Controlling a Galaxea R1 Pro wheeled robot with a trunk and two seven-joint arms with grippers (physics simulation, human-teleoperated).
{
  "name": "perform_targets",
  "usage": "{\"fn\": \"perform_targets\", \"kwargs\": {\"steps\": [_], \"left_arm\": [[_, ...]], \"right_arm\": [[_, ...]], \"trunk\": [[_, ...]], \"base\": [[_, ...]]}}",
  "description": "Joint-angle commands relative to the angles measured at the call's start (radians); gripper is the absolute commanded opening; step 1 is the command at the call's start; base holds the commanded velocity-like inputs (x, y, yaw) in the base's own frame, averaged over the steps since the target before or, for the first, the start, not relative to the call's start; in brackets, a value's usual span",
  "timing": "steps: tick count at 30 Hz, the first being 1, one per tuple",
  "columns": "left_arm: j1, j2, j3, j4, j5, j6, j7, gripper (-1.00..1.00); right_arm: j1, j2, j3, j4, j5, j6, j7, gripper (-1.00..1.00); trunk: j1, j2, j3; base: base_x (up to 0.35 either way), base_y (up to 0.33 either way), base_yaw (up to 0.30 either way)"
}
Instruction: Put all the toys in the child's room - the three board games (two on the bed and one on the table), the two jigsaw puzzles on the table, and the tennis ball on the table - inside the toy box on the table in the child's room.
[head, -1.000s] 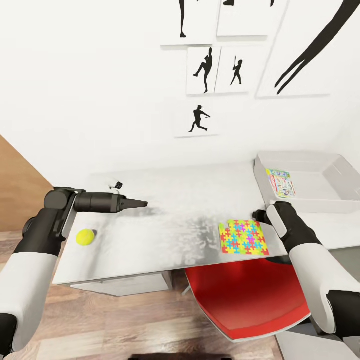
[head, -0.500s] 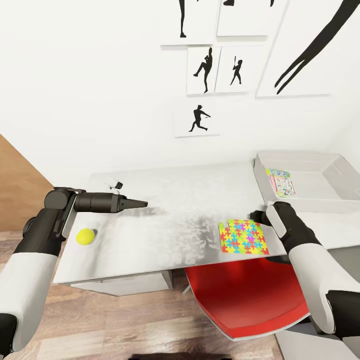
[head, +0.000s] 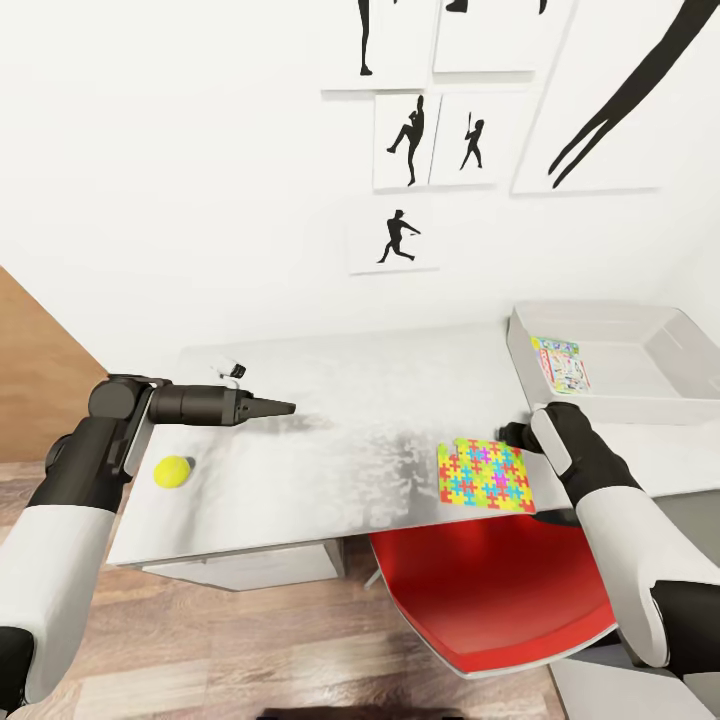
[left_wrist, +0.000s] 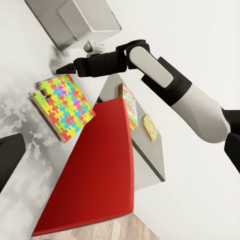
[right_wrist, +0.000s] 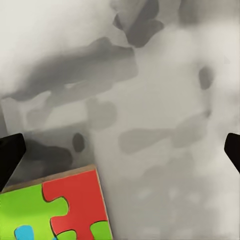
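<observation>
The bright jigsaw puzzle (head: 485, 474) lies flat near the front edge of the pale table (head: 340, 450). My right gripper (head: 514, 434) hovers at its far right corner, open and empty. In the right wrist view, the puzzle's corner (right_wrist: 55, 210) sits beside the spread right gripper (right_wrist: 120, 155). The tennis ball (head: 172, 471) rests at the table's left end. My left gripper (head: 282, 408) hangs above the table, beyond the ball, pointing right, open and empty. The toy box (head: 640, 395) stands at the right with one colourful flat box (head: 561, 365) leaning inside.
A red chair (head: 500, 590) is tucked under the table below the puzzle. A small black-and-white object (head: 231, 368) lies near the wall. In the left wrist view, two colourful flat boxes (left_wrist: 129, 104) (left_wrist: 150, 126) lie on the grey desk top beyond the chair (left_wrist: 95, 165).
My right gripper has edged slightly left toward the puzzle's corner. The left arm, ball and toy box have not moved.
</observation>
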Motion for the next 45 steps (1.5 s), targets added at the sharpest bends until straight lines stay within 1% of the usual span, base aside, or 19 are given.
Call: {"fn": "perform_targets", "kwargs": {"steps": [1,3,8,45], "left_arm": [[-0.001,0.001,-0.002,0.000,0.003,0.011,-0.001,1.00],[0.000,0.001,-0.002,0.000,0.003,0.011,-0.001,1.00],[0.000,0.001,-0.002,0.000,0.003,0.011,-0.001,1.00],[0.000,0.001,-0.002,0.000,0.002,0.012,-0.001,1.00]], "right_arm": [[0.000,0.000,0.000,0.018,-0.020,0.003,-0.008,1.00],[0.000,0.000,-0.002,0.049,-0.020,0.003,-0.008,1.00],[0.000,0.001,-0.003,0.076,-0.020,0.003,-0.008,1.00],[0.000,0.002,-0.003,0.087,-0.020,0.003,-0.008,1.00]], "trunk": [[0.001,-0.001,-0.002],[0.001,-0.001,-0.002],[0.001,-0.001,-0.002],[0.001,-0.001,-0.002]], "base": [[-0.007,0.000,0.000],[-0.005,0.000,0.000],[-0.062,0.001,0.000],[-0.016,0.065,0.000]]}}
